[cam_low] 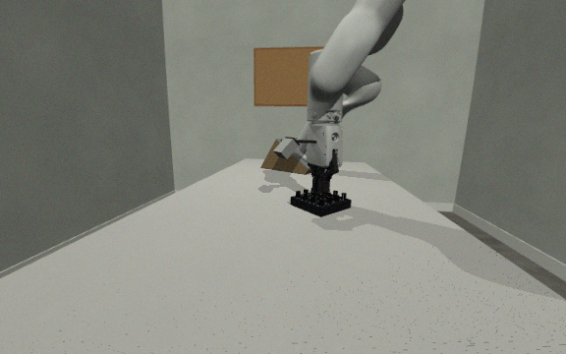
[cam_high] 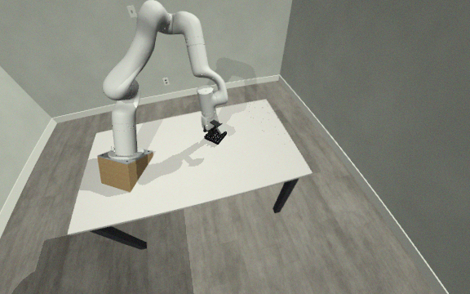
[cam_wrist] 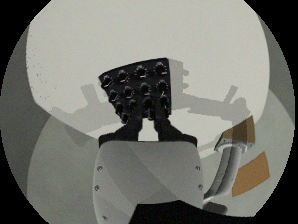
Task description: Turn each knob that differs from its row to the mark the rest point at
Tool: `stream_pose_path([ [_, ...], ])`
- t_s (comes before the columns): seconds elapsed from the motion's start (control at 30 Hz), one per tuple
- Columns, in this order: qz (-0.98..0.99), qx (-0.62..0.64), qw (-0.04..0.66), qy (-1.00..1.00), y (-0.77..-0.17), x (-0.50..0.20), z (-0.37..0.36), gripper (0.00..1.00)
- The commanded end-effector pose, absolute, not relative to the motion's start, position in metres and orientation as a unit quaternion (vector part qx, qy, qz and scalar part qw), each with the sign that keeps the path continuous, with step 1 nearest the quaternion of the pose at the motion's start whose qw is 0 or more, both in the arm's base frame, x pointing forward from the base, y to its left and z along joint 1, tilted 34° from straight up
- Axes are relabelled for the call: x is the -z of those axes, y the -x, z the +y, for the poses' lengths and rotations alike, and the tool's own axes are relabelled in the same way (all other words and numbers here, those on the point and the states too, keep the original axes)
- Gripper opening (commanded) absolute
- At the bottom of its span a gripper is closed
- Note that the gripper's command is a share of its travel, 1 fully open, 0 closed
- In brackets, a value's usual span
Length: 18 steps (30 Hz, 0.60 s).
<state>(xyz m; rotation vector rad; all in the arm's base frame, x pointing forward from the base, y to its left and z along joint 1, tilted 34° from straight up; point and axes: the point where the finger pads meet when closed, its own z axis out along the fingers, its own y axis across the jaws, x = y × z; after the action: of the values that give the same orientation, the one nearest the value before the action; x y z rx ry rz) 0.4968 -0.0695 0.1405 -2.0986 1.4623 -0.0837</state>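
Going left to right from the top view: first up is a brown block [cam_high: 114, 173] [cam_low: 275, 159] [cam_wrist: 239, 131] on the white table [cam_high: 239, 171] [cam_low: 165, 270] [cam_wrist: 125, 35], with the white arm [cam_high: 149, 41] [cam_low: 352, 49] [cam_wrist: 228, 172] standing on it. The arm goes up, bends over and drops back down toward the far side of the tabletop. There's a wall outlet [cam_high: 166, 81] behind it, between the column and the wrist.

Then you get to the gripper [cam_high: 212, 130] [cam_low: 320, 192] [cam_wrist: 154, 118], pointing down over the black knob box [cam_high: 217, 140] [cam_low: 320, 210] [cam_wrist: 135, 85]. Its fingers are a little apart, not pinching anything, with the tips down low among the knobs at one edge. Can't tell if they're touching one.

The box sits on the table, a good way right of the block, and looks turned relative to the table edges. The wrist view shows its knobs [cam_wrist: 128, 92] in a four-by-four layout, but the names are way too small to read, and I can't say which mark each line points at. The arm's shadow crosses the tabletop on both sides of the box.
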Motion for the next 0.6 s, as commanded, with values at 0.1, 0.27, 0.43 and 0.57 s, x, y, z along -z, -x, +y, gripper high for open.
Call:
stream_pose_path([
  [0.1, 0.547, 0.032, 0.287, 0.785, -0.493, -0.151, -0.075, 0.19],
  [0.27, 0.547, 0.032, 0.287, 0.785, -0.49, -0.158, -0.078, 0.19],
  [0.43, 0.547, 0.032, 0.287, 0.785, -0.486, -0.167, -0.083, 0.19],
  [0.57, 0.547, 0.032, 0.287, 0.785, -0.485, -0.17, -0.085, 0.19],
])
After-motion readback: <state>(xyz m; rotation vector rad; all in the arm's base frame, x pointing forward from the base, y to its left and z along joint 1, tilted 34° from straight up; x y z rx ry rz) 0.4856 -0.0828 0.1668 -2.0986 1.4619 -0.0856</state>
